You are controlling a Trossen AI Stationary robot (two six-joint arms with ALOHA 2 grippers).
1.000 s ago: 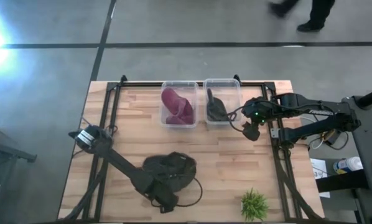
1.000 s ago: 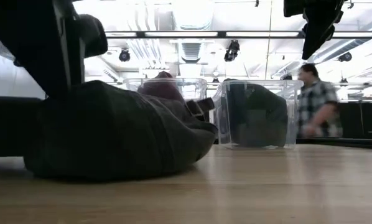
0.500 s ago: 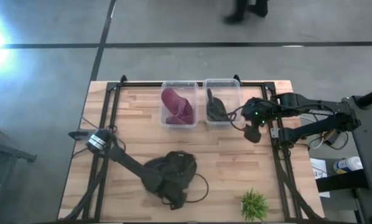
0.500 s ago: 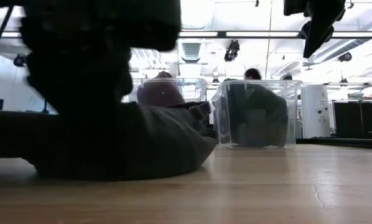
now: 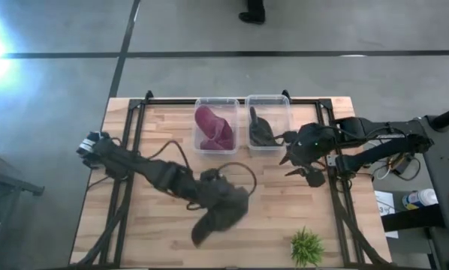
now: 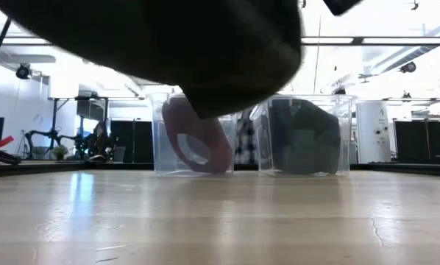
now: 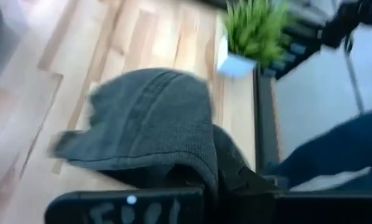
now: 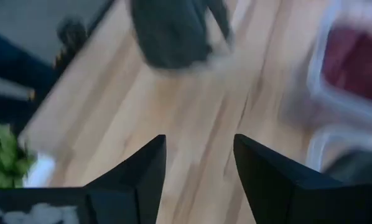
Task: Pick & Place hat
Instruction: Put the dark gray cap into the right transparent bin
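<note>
A dark grey knitted hat [image 5: 221,211] hangs from my left gripper [image 5: 212,185] above the middle of the table; in the low view the hat [image 6: 168,44] is clear of the wood. It also shows in the left wrist view [image 7: 148,118] and the right wrist view [image 8: 170,31]. My right gripper [image 8: 199,140] is open and empty, over the table's right side near the bins [image 5: 296,161]. My left gripper is shut on the hat at its upper end [image 7: 201,171]; the hat itself hides the fingertips, so the kind of hold cannot be told. The hat hangs slack below the gripper, lifted clear of the table.
Two clear bins stand at the far middle: the left one [image 5: 215,129] holds a maroon hat [image 6: 198,143], the right one [image 5: 263,127] a dark hat [image 6: 304,136]. A small green plant [image 5: 307,246] stands at the near right. A person's feet show beyond the table.
My left gripper has risen and swung toward the table's right and far side, taking the hat with it; the hat lay bunched on the table and now hangs lifted clear. My right gripper has come a little toward the near edge.
</note>
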